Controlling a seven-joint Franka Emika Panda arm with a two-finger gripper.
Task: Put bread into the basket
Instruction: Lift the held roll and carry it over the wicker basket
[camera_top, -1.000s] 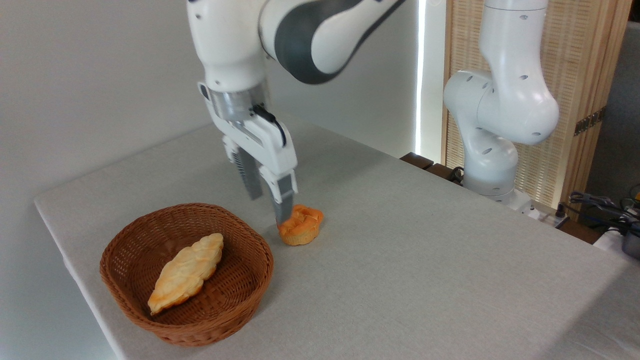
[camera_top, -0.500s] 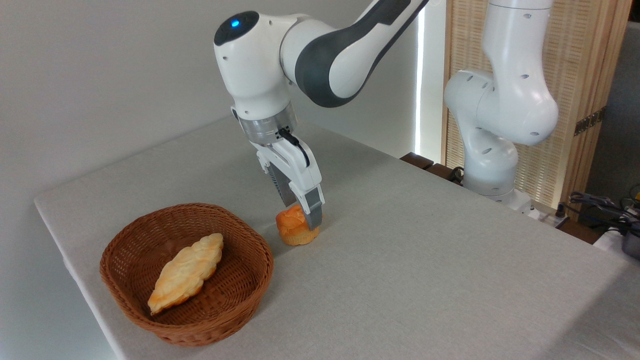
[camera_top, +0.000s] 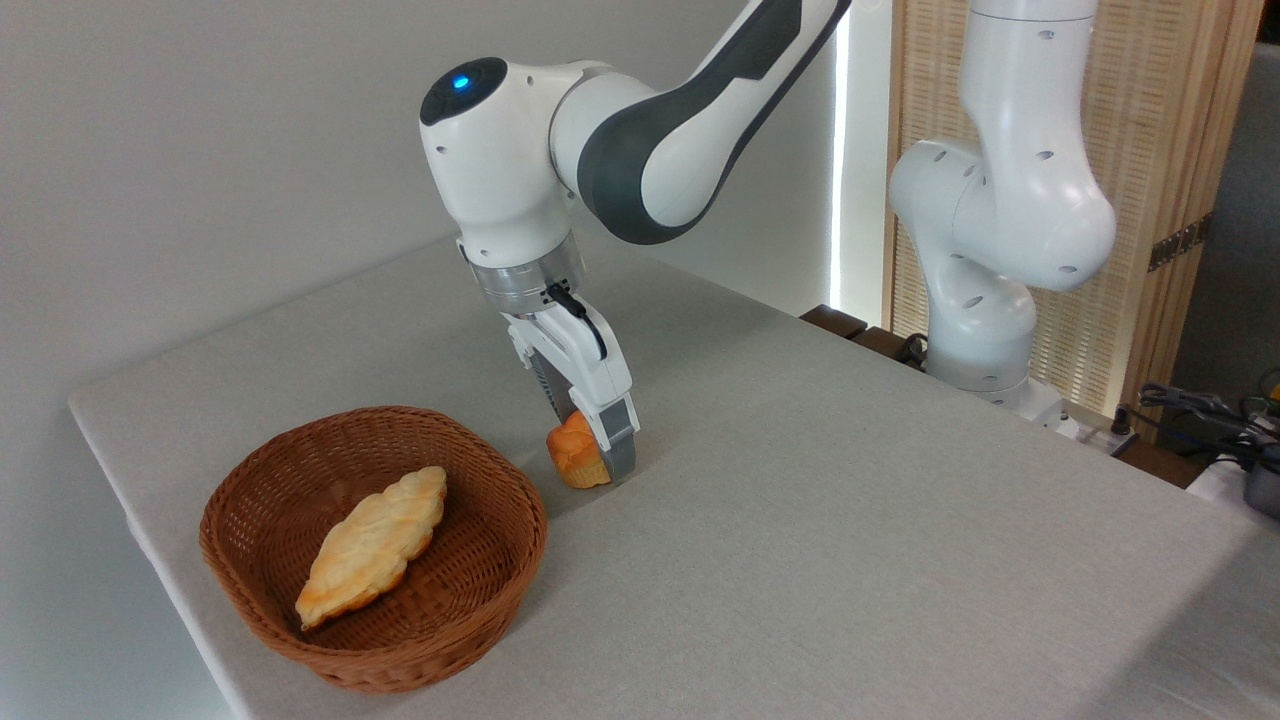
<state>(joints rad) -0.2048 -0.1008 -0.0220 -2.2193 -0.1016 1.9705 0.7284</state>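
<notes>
Grey cloth covers the tabletop (camera_top: 800, 520), and nothing is set between the bread (camera_top: 574, 457) and the basket (camera_top: 372, 545), which lies just left of it and apart from it. The bread is seen tilted, its cracked top turned toward the upper left; being round, it shows no clear long axis. It is between the open jaws of the gripper (camera_top: 596, 455), low at the tabletop. A pale-yellow pastry (camera_top: 372, 545) is held in the basket, laid diagonally.
</notes>
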